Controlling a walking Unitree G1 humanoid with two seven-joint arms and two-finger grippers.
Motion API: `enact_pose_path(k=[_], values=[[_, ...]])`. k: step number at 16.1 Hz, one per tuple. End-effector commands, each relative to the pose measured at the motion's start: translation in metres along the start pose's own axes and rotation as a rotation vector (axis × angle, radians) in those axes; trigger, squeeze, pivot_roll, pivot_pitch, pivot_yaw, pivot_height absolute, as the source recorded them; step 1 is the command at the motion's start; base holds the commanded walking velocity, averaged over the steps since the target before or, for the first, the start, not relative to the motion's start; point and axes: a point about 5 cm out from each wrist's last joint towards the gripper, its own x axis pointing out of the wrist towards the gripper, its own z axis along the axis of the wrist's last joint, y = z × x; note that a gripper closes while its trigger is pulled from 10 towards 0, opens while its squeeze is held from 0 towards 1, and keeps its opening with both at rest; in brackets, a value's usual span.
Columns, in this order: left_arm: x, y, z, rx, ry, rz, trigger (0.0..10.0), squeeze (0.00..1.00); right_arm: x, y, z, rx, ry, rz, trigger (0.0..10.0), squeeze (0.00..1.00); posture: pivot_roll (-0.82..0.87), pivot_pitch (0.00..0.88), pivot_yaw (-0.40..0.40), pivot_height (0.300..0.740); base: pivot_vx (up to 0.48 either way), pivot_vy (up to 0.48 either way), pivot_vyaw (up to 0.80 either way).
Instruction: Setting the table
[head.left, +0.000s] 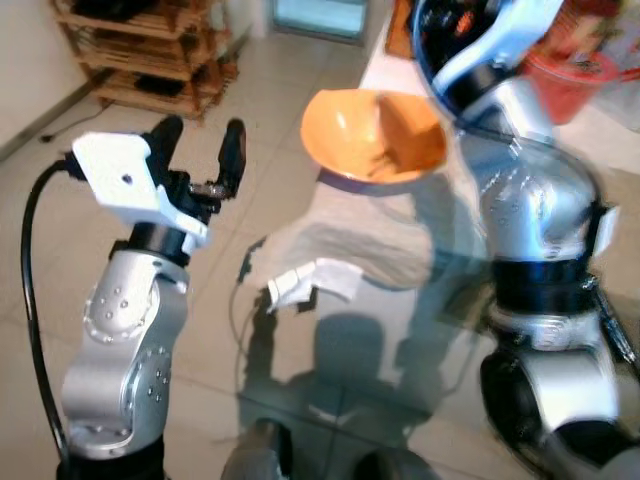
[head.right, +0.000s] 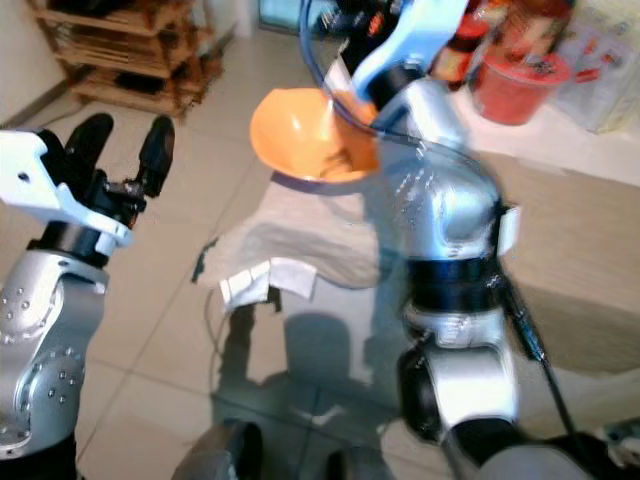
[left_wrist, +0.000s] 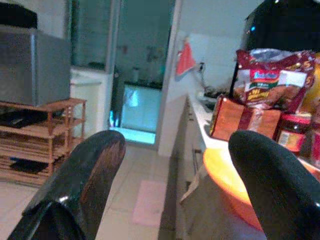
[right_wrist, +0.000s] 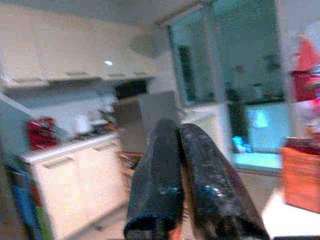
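Item: one orange bowl (head.left: 372, 135), smooth, round and shallow, tilted, at upper centre of the left eye view over the corner of a table (head.left: 400, 340). Right gripper (right_wrist: 186, 220): fingers pressed together, closed on nothing, away from the bowl. Left gripper (head.left: 200, 150): two black fingers spread, released, at upper left. One white cloth (head.left: 310, 280) lay below centre. One red bucket (head.left: 570, 80) upper right; one wooden rack (head.left: 150, 50) upper left.

one orange bowl (head.left: 372, 136); one red bucket (head.right: 517, 80) — two grippers
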Motion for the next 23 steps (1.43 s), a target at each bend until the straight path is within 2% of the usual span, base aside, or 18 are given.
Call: enact_pose_path(k=[1,2,3,4,5,8,9,10,14,18,19,20,22,23], values=[[-0.002,-0.001,0.004,0.01,-0.012,-0.001,10.0,0.0,0.0,-0.021,0.003,-0.073,0.05,-0.104,10.0,1.0,-0.05,0.142,-0.026,0.74,0.0,0.0,0.0],[-0.003,0.001,0.003,0.013,-0.01,0.003,10.0,0.0,0.001,-0.028,0.006,-0.077,0.051,-0.126,10.0,1.0,-0.05,0.142,-0.028,0.74,0.0,0.0,0.0],[-0.005,0.002,0.003,0.016,-0.005,0.007,10.0,0.0,0.001,-0.035,0.006,-0.12,0.089,-0.167,10.0,1.0,-0.05,0.149,-0.031,0.74,0.0,0.0,0.0],[-0.005,0.002,0.002,0.018,-0.001,0.008,10.0,0.0,0.001,-0.038,0.005,-0.135,0.106,-0.181,10.0,1.0,-0.05,0.152,-0.03,0.74,0.0,0.0,0.0],[-0.007,0.001,0.001,0.02,0.009,0.006,10.0,0.0,0.0,-0.042,-0.001,-0.156,0.169,-0.204,10.0,1.0,-0.06,0.155,-0.03,0.74,0.0,0.0,0.0],[-0.009,0.0,-0.002,0.025,0.026,0.005,10.0,0.0,-0.003,-0.047,-0.013,-0.153,0.258,-0.229,10.0,1.0,-0.06,0.163,-0.032,0.74,0.0,0.0,0.0],[-0.013,0.0,-0.006,0.03,0.046,-0.006,3.1,0.0,-0.004,-0.051,-0.02,-0.145,0.312,-0.258,10.0,1.0,-0.06,0.168,-0.03,0.74,0.0,0.0,0.0],[-0.014,0.0,-0.006,0.022,0.045,-0.009,0.0,0.0,-0.004,-0.053,-0.019,-0.152,0.318,-0.269,10.0,1.0,-0.06,0.173,-0.03,0.74,0.0,0.0,0.0],[-0.018,0.001,-0.007,0.013,0.055,-0.016,0.0,0.0,-0.008,-0.069,-0.021,-0.175,0.397,-0.329,10.0,1.0,-0.06,0.182,-0.032,0.74,0.0,0.0,0.0],[-0.02,-0.002,-0.009,0.014,0.07,-0.02,0.0,0.0,-0.009,-0.066,-0.023,-0.129,0.414,-0.324,10.0,1.0,-0.08,0.218,-0.033,0.74,0.0,0.0,0.0],[-0.023,-0.004,-0.01,0.009,0.09,-0.011,10.0,0.0,-0.006,-0.065,-0.017,-0.063,0.41,-0.319,10.0,1.0,-0.09,0.269,-0.037,0.74,0.0,0.0,0.0],[-0.026,-0.007,-0.01,0.003,0.104,-0.003,10.0,0.0,-0.003,-0.067,-0.011,-0.022,0.413,-0.318,10.0,0.0,-0.09,0.278,-0.038,0.74,0.0,0.0,0.0],[-0.029,-0.008,-0.011,-0.005,0.111,0.0,10.0,0.0,0.0,-0.071,-0.004,0.002,0.424,-0.32,10.0,0.0,-0.08,0.284,-0.041,0.74,0.0,0.0,0.0],[-0.03,-0.009,-0.01,-0.008,0.112,0.002,10.0,0.0,0.002,-0.072,0.002,0.049,0.416,-0.304,10.0,0.0,-0.08,0.288,-0.041,0.74,0.0,0.0,0.0]])
